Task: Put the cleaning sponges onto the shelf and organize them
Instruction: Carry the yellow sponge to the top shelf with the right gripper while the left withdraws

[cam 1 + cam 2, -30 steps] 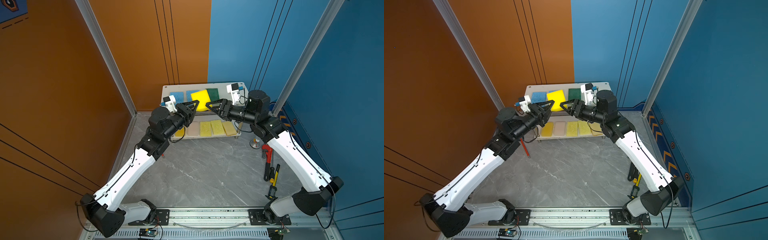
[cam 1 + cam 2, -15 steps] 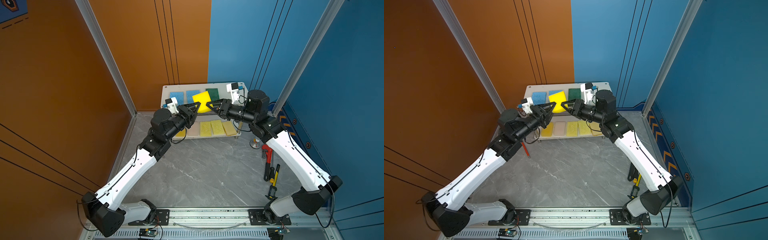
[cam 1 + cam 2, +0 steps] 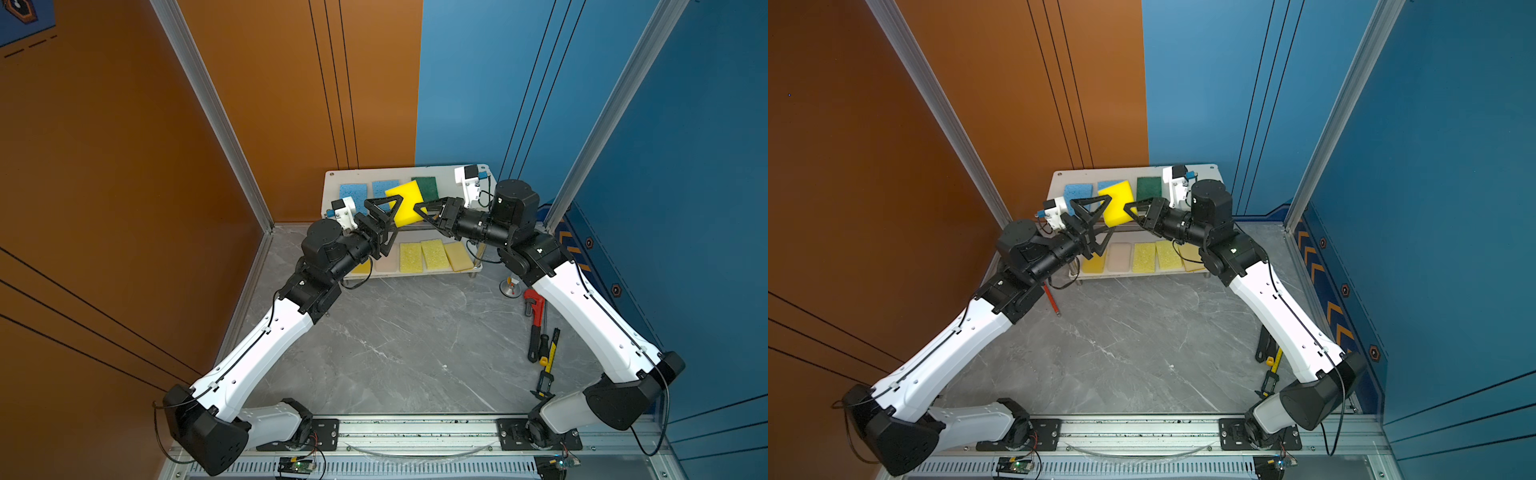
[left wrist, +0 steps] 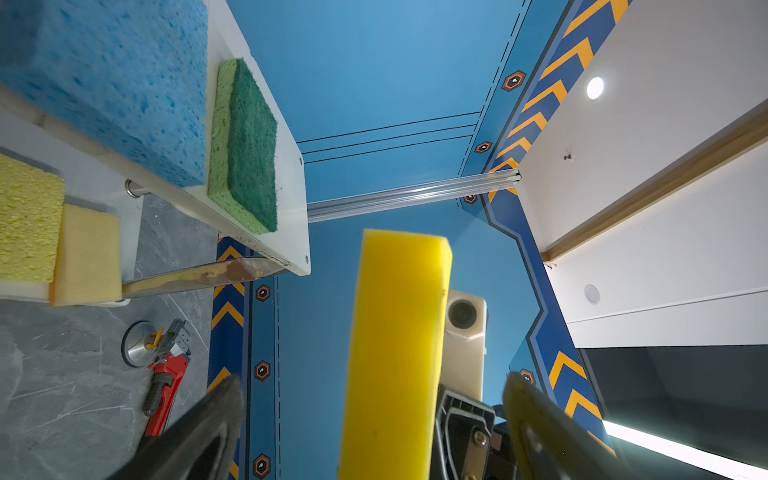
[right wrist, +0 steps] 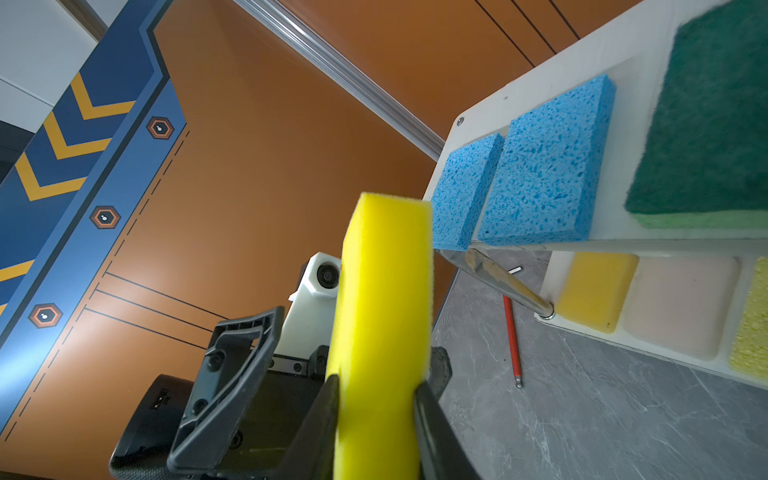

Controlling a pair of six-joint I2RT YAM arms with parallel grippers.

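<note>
A bright yellow sponge (image 3: 405, 203) (image 3: 1118, 203) hangs on edge in the air in front of the shelf's top board (image 3: 328, 178). My right gripper (image 3: 419, 208) (image 5: 376, 388) is shut on it, with both fingers pressed into its sides. My left gripper (image 3: 392, 220) (image 4: 374, 395) stands open around the sponge's other end, with a gap on each side. The top board holds two blue sponges (image 3: 353, 193) and a dark green one (image 3: 426, 187). On the lower board lie two pale yellow sponges (image 3: 410, 257), a tan one (image 3: 458, 255), a cream-pink one (image 3: 1119, 257) and another bright yellow one (image 3: 1094, 264).
A red pipe wrench (image 3: 534, 305) and other hand tools (image 3: 548, 353) lie on the grey floor at the right. A red-handled hex key (image 3: 1052, 301) lies left of the shelf. A small metal disc (image 3: 511, 289) stands by the shelf's right post. Walls close in behind and beside the shelf.
My left gripper has opened and let go of the bright yellow sponge. My right gripper has closed on it. The left arm has sunk slightly.
</note>
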